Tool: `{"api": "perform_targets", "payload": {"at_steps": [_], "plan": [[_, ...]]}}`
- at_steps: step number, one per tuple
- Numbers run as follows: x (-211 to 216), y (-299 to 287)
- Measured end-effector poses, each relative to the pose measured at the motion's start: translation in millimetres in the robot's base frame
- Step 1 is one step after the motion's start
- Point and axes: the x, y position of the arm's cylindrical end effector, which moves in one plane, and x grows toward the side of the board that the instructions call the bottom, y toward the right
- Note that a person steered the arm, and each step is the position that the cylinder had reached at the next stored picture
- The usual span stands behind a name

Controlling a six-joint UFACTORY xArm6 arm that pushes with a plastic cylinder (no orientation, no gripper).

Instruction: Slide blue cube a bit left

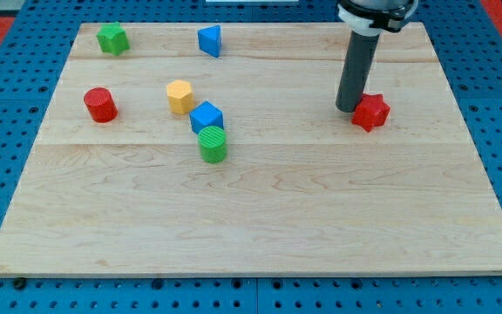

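Note:
The blue cube (206, 116) sits left of the board's middle, touching the green cylinder (213, 144) just below it, with the yellow block (179, 96) close at its upper left. My tip (348, 109) rests on the board at the view's right, right beside the left edge of the red star block (370, 112). The tip is far to the right of the blue cube, well apart from it.
A red cylinder (100, 105) stands at the left. A green star-shaped block (111, 38) lies at the top left. A blue triangular block (210, 40) lies at the top middle. The wooden board (260, 218) sits on a blue pegboard.

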Motion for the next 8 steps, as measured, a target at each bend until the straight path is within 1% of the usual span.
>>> {"api": "perform_targets", "payload": {"at_steps": [2, 4, 5, 8], "plan": [[0.6, -5.6], [15.0, -65.6], [15.0, -73.9], [16.9, -161.7]]}}
